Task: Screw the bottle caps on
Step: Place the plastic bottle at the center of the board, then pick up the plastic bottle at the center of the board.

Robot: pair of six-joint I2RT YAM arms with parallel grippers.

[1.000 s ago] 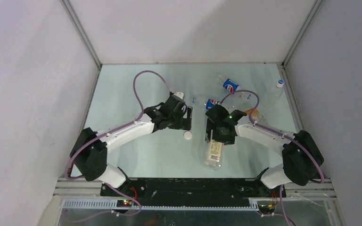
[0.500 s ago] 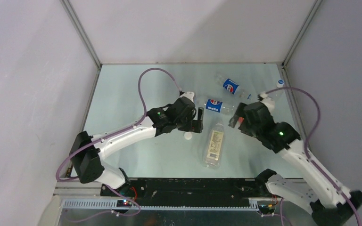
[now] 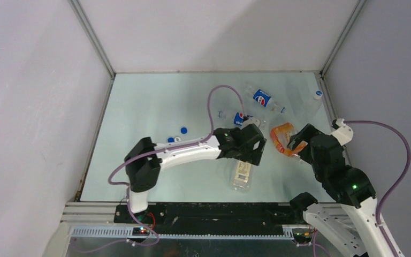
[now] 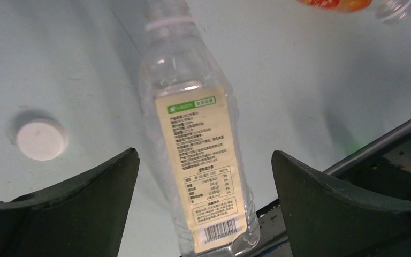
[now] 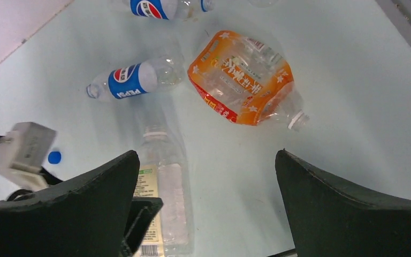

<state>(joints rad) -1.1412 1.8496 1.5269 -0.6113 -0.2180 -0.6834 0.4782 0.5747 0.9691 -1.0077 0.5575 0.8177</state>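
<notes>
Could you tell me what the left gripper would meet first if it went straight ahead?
Probably the white-label bottle, lying centred ahead of the open left gripper; depth is unclear.

The left gripper [image 3: 251, 154] is hovering over the neck end of a clear bottle [image 3: 243, 174] lying mid-table, the right gripper [image 3: 298, 140] is hanging just beside an orange-labelled bottle [image 3: 281, 137], and blue caps [image 3: 183, 129] are lying well to the left
</notes>
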